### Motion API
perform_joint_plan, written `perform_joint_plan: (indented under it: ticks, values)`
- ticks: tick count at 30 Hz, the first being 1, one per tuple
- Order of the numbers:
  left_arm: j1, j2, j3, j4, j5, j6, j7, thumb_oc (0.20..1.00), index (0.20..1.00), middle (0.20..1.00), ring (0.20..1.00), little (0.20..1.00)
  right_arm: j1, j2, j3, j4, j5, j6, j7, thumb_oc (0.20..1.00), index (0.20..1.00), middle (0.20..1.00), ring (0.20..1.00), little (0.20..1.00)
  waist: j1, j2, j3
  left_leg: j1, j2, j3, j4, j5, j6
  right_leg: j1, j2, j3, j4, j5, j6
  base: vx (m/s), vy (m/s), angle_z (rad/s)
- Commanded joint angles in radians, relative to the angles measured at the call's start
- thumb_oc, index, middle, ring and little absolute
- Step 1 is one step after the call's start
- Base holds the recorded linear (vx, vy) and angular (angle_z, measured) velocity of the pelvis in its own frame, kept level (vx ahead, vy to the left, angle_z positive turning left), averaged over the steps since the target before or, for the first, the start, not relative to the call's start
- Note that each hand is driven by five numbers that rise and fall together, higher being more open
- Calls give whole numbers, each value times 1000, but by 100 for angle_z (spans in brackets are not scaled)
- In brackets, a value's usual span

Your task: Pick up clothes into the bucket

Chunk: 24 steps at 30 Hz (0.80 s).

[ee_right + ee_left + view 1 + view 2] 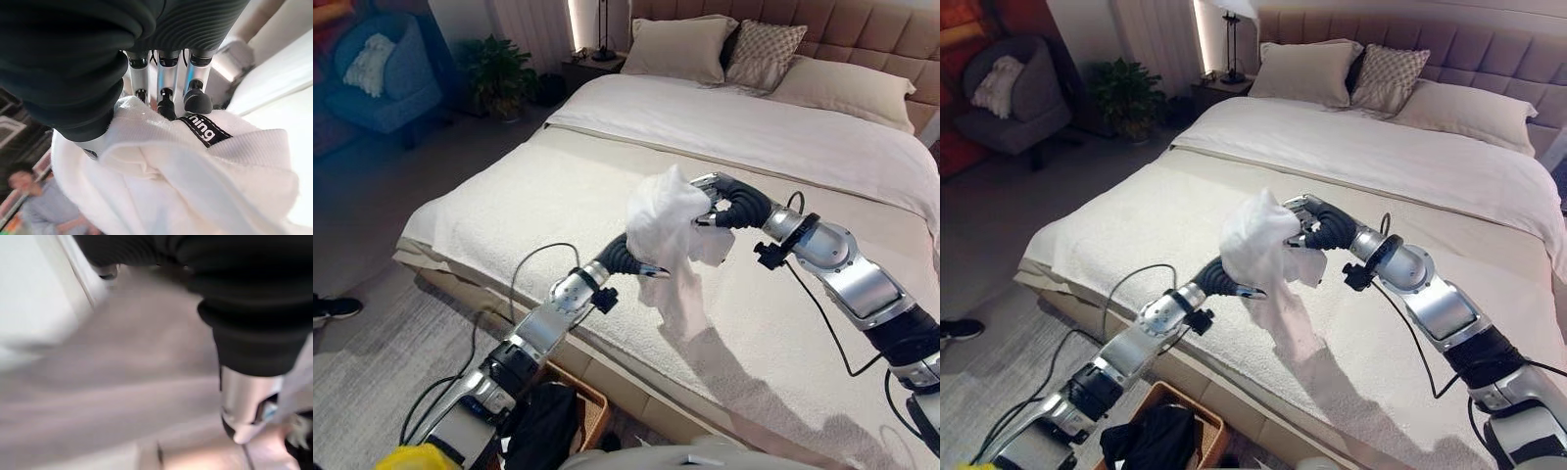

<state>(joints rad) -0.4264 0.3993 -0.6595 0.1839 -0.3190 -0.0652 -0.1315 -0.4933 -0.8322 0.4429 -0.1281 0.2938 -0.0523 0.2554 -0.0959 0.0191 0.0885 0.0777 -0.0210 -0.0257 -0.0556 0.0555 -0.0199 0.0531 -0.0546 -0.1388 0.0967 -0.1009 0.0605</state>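
A wide bed (558, 196) is filling the room. The right hand (1304, 223) is clutching a white garment (1258, 250) above it; the left hand (1234, 284) is spread open beside it, not yet gripping. A dark garment (1151, 436) is lying in the basket (1214, 423); dropping the white one remains.

A white garment (671, 235) of soft, towel-like cloth hangs bunched above the bed (558, 196), lifted clear of it, its upper part gathered into a ball and a loose tail drooping down. A black label is sewn at its edge. The woven bucket (1209, 416) stands on the floor by the bed's near edge, with dark clothing (1151, 436) inside.
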Motion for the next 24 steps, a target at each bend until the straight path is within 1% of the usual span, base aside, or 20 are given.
perform_joint_plan:
  ticks: [1,2,3,5,7,8,9,11,12,13,16,17,18,19,24]
  values:
    - [-64,-66,-72,53,-221,18,-47,1000,1000,1000,1000,1000,-92,10,18,-104,127,-27,18,200,200,200,200,200,5,-39,-44,-5,23,24,92,-117,-35,24,-92,13,-64,66,87,0,0,0]
    - [-80,-79,-102,51,-254,32,-57,1000,1000,1000,1000,1000,-99,7,34,-114,160,-19,24,200,200,200,200,200,0,-38,-44,-4,22,23,91,-118,-35,26,-93,14,-62,64,87,0,0,0]
    - [-80,-79,-102,51,-254,32,-57,1000,1000,1000,1000,1000,-99,7,34,-114,160,-19,24,200,200,200,200,200,0,-38,-44,-4,22,23,91,-118,-35,26,-93,14,-62,64,87,0,0,0]
    - [-117,-95,-176,31,-382,69,-77,1000,1000,1000,1000,1000,-129,-1,84,-142,230,-12,33,200,200,200,200,200,-10,-34,-46,-1,24,20,95,-120,-37,29,-93,16,-58,61,86,0,0,0]
    - [-132,-90,-189,24,-410,74,-79,1000,1000,1000,1000,1000,-138,-4,94,-145,251,-13,31,200,200,200,200,200,-13,-33,-46,1,24,19,94,-119,-38,29,-93,15,-58,60,87,0,0,0]
    - [-170,-71,-231,-12,-500,93,-98,1000,1000,1000,1000,1000,-153,-14,117,-155,293,-12,32,200,200,200,200,200,-18,-30,-48,2,25,19,93,-118,-40,31,-93,15,-59,58,88,0,0,0]
    - [-170,-71,-231,-13,-501,94,-98,1000,1000,1000,1000,1000,-154,-14,117,-155,293,-12,32,200,200,200,200,200,-18,-30,-48,2,25,19,93,-118,-40,31,-93,15,-59,58,88,0,0,0]
    - [-197,-59,-263,-32,-565,112,-114,1000,1000,1000,1000,1000,-172,-15,140,-153,325,-11,35,200,200,200,200,200,-21,-29,-49,4,27,18,90,-116,-43,31,-93,12,-62,59,89,0,0,0]
    - [-196,-56,-269,-43,-602,118,-117,752,752,752,752,752,-174,-15,147,-154,343,-14,36,200,200,200,200,200,-22,-28,-49,5,28,18,89,-115,-43,32,-93,12,-62,58,90,0,0,0]
    - [-185,-47,-267,-55,-646,124,-117,200,200,200,200,200,-170,-13,147,-155,364,-19,30,200,200,200,200,200,-23,-28,-50,5,29,18,87,-114,-44,33,-93,12,-63,57,90,0,0,0]
    - [-167,-33,-255,-61,-644,118,-115,200,200,200,200,200,-161,-14,135,-153,361,-22,21,200,200,200,200,200,-21,-30,-51,6,29,16,87,-114,-44,34,-92,12,-63,56,89,0,0,0]
    - [-136,-20,-228,-62,-639,105,-105,200,200,200,200,200,-131,-11,99,-157,360,-31,10,200,200,200,200,200,-17,-32,-53,5,29,13,88,-114,-44,37,-92,10,-64,55,88,0,0,0]
    - [-136,-20,-228,-62,-639,105,-105,200,200,200,200,200,-130,-11,99,-157,360,-31,10,200,200,200,200,200,-17,-32,-53,5,29,13,88,-114,-44,37,-92,10,-64,55,88,0,0,0]
    - [-97,-12,-186,-57,-618,94,-93,200,200,200,200,200,-90,-3,46,-160,343,-43,-7,200,200,200,200,200,-14,-32,-53,5,28,11,91,-116,-44,39,-92,7,-64,54,87,0,0,0]
    - [50,21,-55,-75,-573,80,-83,200,200,200,200,200,93,50,-159,-162,292,-66,-49,200,200,200,200,200,-4,-33,-52,3,30,4,92,-118,-41,42,-93,0,-63,49,85,8,-3,3]
